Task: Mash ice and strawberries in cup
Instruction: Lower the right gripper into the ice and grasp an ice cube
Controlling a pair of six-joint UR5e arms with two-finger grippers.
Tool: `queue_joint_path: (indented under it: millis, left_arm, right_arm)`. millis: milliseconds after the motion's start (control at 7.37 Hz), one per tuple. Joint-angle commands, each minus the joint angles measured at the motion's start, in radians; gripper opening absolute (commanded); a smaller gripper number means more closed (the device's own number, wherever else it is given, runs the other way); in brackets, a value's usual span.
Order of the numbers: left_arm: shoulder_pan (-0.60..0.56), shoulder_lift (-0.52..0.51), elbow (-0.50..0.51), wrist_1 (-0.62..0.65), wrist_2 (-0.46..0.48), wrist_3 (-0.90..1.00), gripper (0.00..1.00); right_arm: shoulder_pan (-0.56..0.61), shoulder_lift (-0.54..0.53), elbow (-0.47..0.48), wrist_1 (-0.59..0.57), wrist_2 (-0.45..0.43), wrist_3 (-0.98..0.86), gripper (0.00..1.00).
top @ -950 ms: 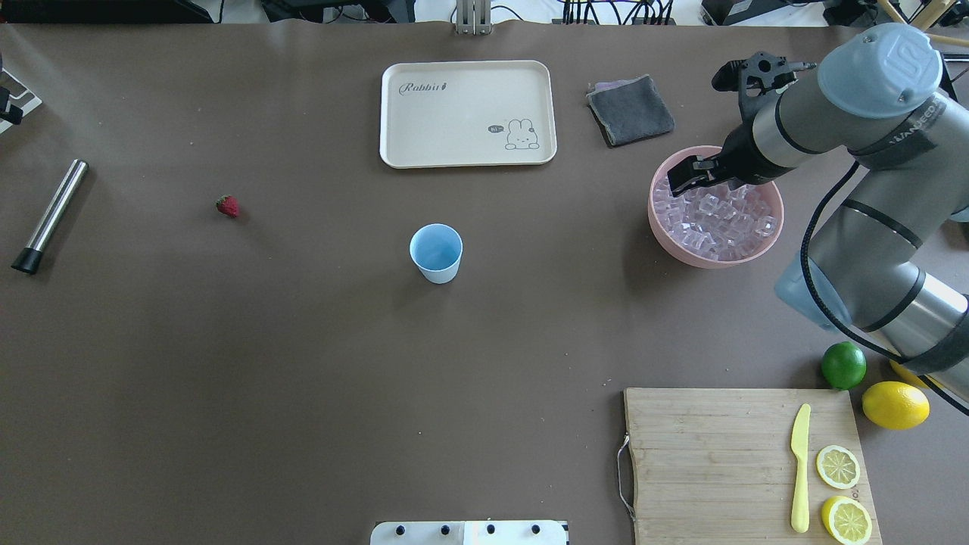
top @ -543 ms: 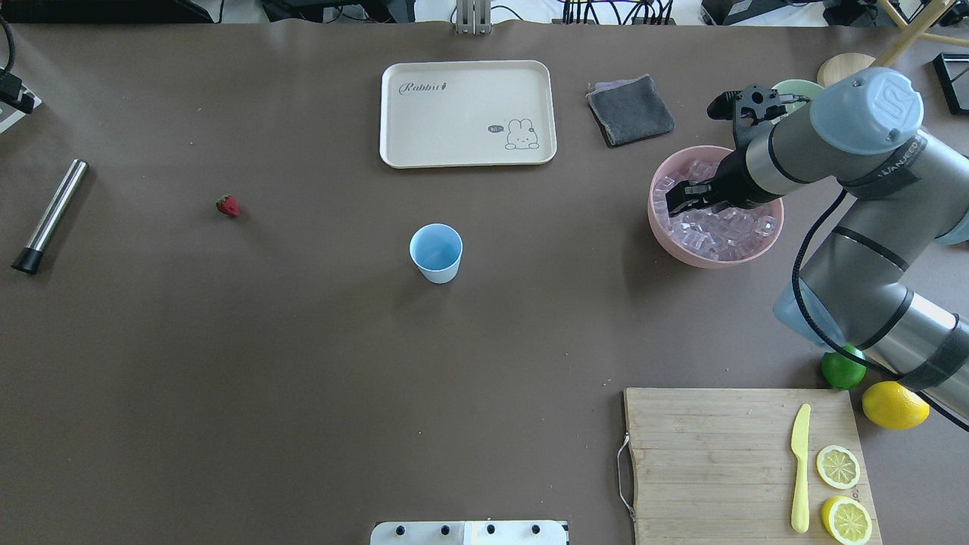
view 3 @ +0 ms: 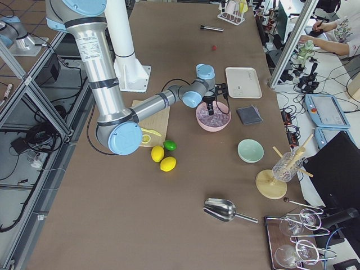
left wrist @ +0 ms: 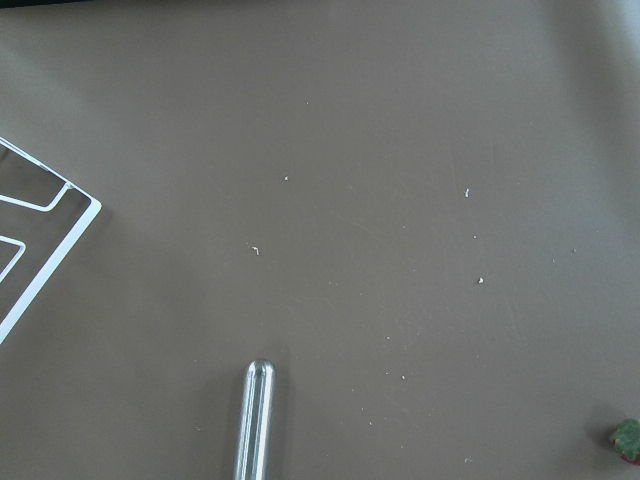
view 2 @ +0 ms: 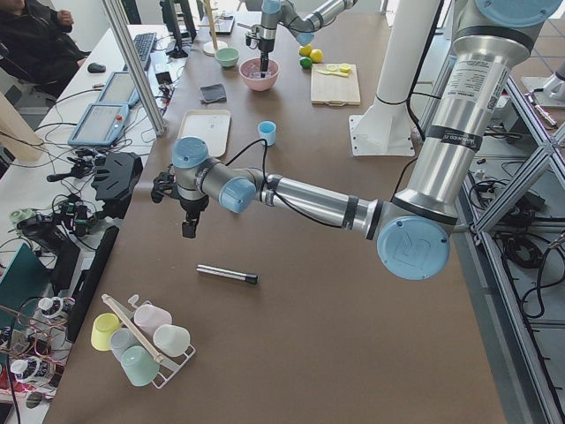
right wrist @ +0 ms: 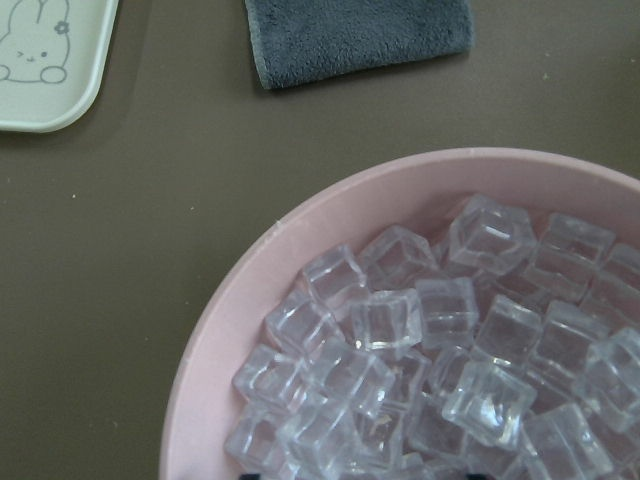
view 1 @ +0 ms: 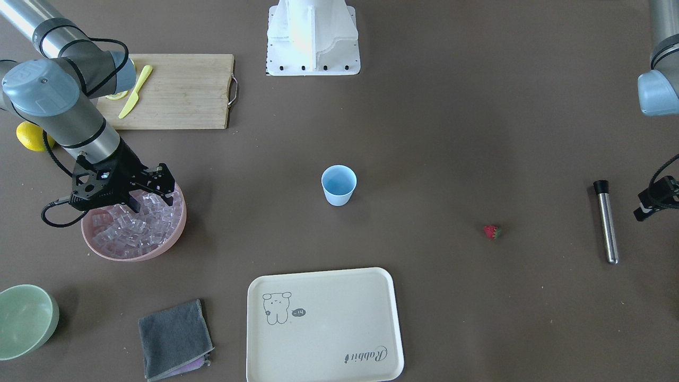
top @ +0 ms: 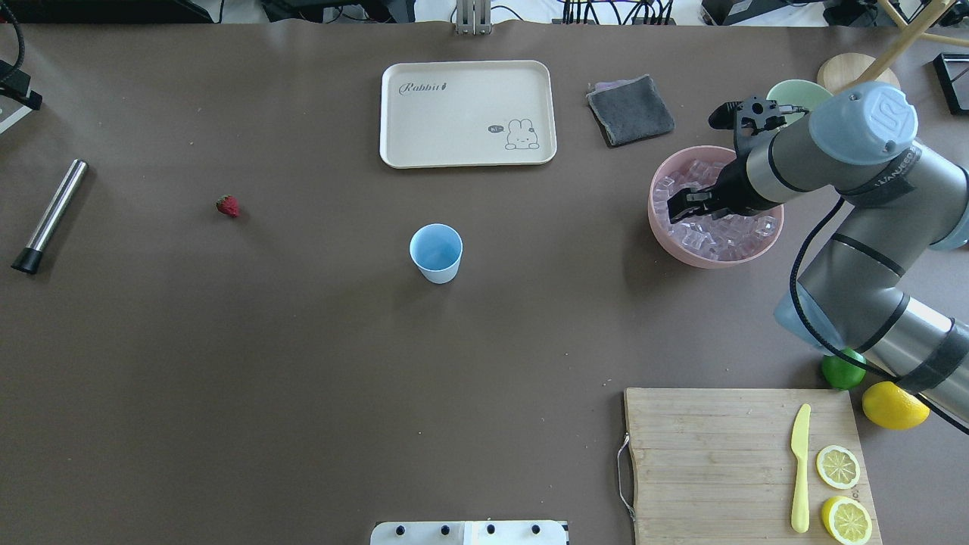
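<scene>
The ice is a heap of clear cubes in a pink bowl at the table's right, seen close in the right wrist view. My right gripper is open, its jaws spread just over the ice at the bowl's left side. The light blue cup stands upright and empty mid-table. The small red strawberry lies on the table far left, and at the left wrist view's corner. My left gripper hovers at the left table end; I cannot tell its jaw state.
A steel muddler lies far left. A cream rabbit tray and a grey cloth are at the back. A cutting board with a yellow knife and lemon halves, a lime and a lemon sit front right. A pale green bowl stands beyond the pink bowl.
My right gripper has come down and a little toward the robot, from above the bowl's rim to just over the ice. The cup and strawberry have not moved.
</scene>
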Motion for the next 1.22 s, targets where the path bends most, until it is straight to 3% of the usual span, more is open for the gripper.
queue_joint_path:
  millis: [0,407,814,1085]
  left_arm:
    - [0.001,-0.014,0.005,0.0,0.016,-0.003,0.98]
    - [0.003,-0.014,0.005,-0.005,0.016,-0.007,0.98]
    - [0.003,-0.009,0.001,-0.017,0.016,-0.01,0.98]
    - [0.003,-0.008,0.002,-0.017,0.016,-0.01,0.98]
  right_arm:
    - [-0.012,-0.003,0.007,0.002,0.0,0.013,0.73]
    - [-0.014,-0.023,0.009,0.007,0.0,0.011,0.73]
    - [-0.014,-0.026,0.013,0.043,0.003,0.033,0.61]
    - [-0.018,-0.026,0.005,0.045,0.002,0.039,0.59]
